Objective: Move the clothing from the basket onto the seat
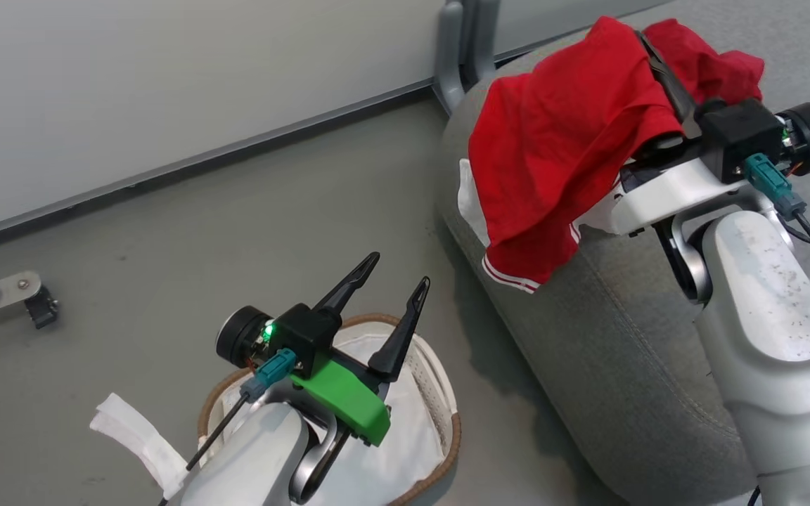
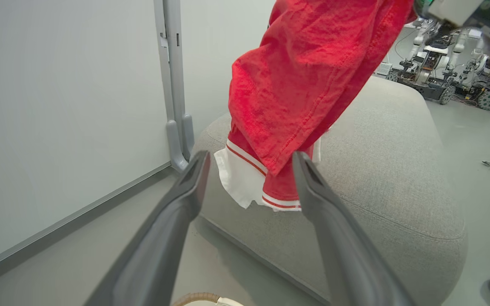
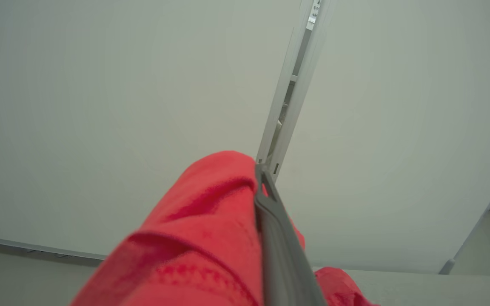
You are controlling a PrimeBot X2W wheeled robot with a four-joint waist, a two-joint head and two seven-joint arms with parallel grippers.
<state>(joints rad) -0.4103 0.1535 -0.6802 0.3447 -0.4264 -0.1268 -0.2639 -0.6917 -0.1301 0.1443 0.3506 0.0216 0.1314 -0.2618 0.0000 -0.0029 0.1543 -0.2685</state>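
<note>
The clothing (image 1: 553,147) hangs over the seat (image 1: 623,351); basket (image 1: 457,432) on floor (image 1: 236,232) to its left

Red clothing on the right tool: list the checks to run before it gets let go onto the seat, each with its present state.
1. Right tool gripping the clothing: ok, fingers closed on it, fabric draped over them.
2. Clothing above the seat: ok, most of it hangs over the cushion.
3. Hem inside the seat's edge: not ok, the white-trimmed hem hangs down the seat's side and may slide off.
4. Left tool out of the way: ok, open, empty, over the basket.
5. Basket emptied: cannot tell, white liner shows but the left arm hides part.
</note>
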